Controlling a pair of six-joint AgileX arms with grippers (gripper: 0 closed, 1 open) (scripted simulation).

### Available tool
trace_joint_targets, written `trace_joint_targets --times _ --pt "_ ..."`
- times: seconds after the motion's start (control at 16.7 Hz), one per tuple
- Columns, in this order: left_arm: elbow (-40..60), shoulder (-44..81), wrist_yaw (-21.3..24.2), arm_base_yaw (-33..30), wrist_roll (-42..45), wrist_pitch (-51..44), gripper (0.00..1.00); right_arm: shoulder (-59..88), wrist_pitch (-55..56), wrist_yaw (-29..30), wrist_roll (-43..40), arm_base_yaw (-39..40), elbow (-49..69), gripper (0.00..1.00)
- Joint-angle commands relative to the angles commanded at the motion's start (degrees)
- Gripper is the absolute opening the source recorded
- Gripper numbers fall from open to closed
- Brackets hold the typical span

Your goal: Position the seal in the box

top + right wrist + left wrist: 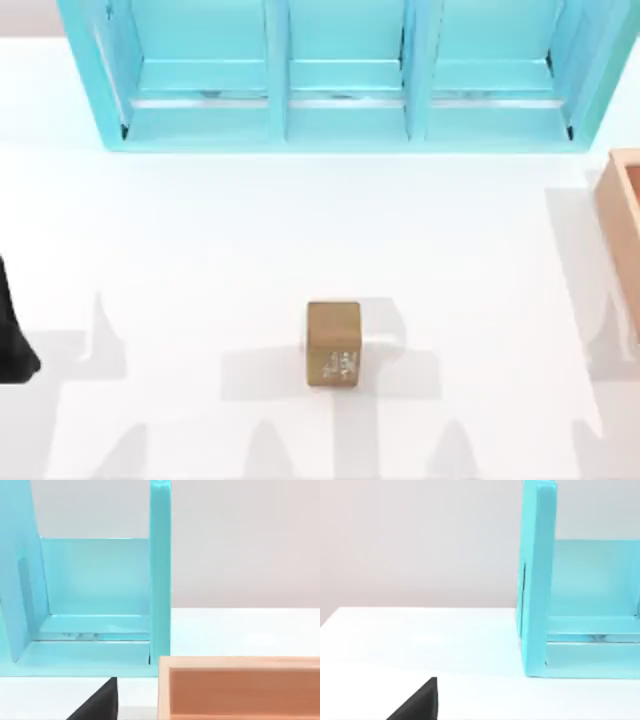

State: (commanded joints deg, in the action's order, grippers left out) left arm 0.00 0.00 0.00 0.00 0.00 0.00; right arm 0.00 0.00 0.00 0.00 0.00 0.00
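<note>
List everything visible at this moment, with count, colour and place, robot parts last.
seal: one, golden-brown with pale markings on one face, on the table at the near middle, untouched.
box: one, tan with a darker orange-brown inside, at the table's right edge, cut off by the top view.
shelf unit: one, turquoise, three compartments, along the far side of the table.
table: one, white.
left arm: one, black, at the table's left edge, parked away from the seal.
</note>
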Motion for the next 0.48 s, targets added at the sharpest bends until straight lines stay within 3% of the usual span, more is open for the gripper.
trace_joint_targets --times 0.24,0.48 --pt "0.0 0.0 0.0 0.0 0.0 0.0 1.0 1.72 -1.34 -0.03 1.23 1.6 1.74 1.0" --pt "0.0 0.0 0.0 0.0 0.0 0.0 1.0 12.29 -8.89 0.04 7.85 9.64 12.49 1.0"
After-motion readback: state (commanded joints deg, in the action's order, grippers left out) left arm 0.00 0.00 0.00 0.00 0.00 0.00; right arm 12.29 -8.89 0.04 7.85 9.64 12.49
